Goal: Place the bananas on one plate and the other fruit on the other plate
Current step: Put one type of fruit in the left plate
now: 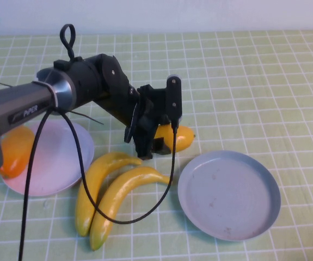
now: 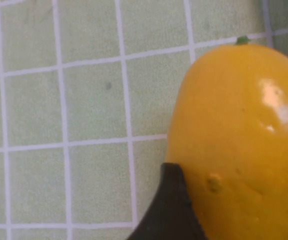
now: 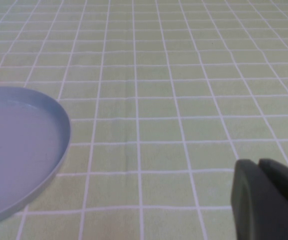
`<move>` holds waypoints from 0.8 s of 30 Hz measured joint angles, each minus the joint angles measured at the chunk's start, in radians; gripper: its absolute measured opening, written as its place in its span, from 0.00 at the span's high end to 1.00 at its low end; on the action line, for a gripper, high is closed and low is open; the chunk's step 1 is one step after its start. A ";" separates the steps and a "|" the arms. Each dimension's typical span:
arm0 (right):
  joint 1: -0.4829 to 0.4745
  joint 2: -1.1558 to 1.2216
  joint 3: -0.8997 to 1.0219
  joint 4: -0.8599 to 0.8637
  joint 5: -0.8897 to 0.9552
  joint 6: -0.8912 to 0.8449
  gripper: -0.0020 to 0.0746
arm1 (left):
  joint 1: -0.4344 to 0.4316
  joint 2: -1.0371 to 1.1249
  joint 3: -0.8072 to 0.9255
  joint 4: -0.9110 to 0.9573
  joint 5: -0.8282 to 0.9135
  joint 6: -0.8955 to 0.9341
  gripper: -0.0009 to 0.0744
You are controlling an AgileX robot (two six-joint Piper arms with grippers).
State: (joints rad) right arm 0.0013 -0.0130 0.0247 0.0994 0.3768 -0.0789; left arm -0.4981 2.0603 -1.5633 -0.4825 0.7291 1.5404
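Observation:
My left gripper (image 1: 164, 142) reaches out over the middle of the table and is shut on the yellow-orange mango (image 1: 180, 137). In the left wrist view one dark finger (image 2: 171, 210) presses against the mango (image 2: 239, 140). The deep orange mango (image 1: 12, 151) lies on the left edge of the pale pink plate (image 1: 55, 163). Two bananas (image 1: 104, 174) (image 1: 124, 190) lie side by side on the cloth between the plates. The grey-blue plate (image 1: 229, 196) is empty at the front right and also shows in the right wrist view (image 3: 18, 150). My right gripper (image 3: 258, 167) is shut, empty and raised over the cloth, outside the high view.
A green checked cloth (image 1: 254, 81) covers the table. The left arm's black cable (image 1: 129, 217) loops down over the bananas. The left arm crosses above the far part of the pink plate.

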 joint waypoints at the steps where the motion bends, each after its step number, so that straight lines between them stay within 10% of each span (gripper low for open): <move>1: 0.000 0.000 0.000 0.000 0.000 0.000 0.99 | 0.000 -0.014 0.000 -0.005 0.005 -0.048 0.32; 12: 0.000 0.000 0.000 0.000 0.000 0.000 0.99 | 0.000 -0.254 0.000 0.022 0.025 -0.667 0.32; 24: 0.000 0.000 0.000 0.000 0.000 0.000 0.99 | 0.000 -0.324 0.000 0.496 0.349 -1.391 0.33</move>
State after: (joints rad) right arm 0.0013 -0.0130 0.0247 0.0994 0.3768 -0.0789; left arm -0.4981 1.7362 -1.5633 0.0138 1.0783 0.1493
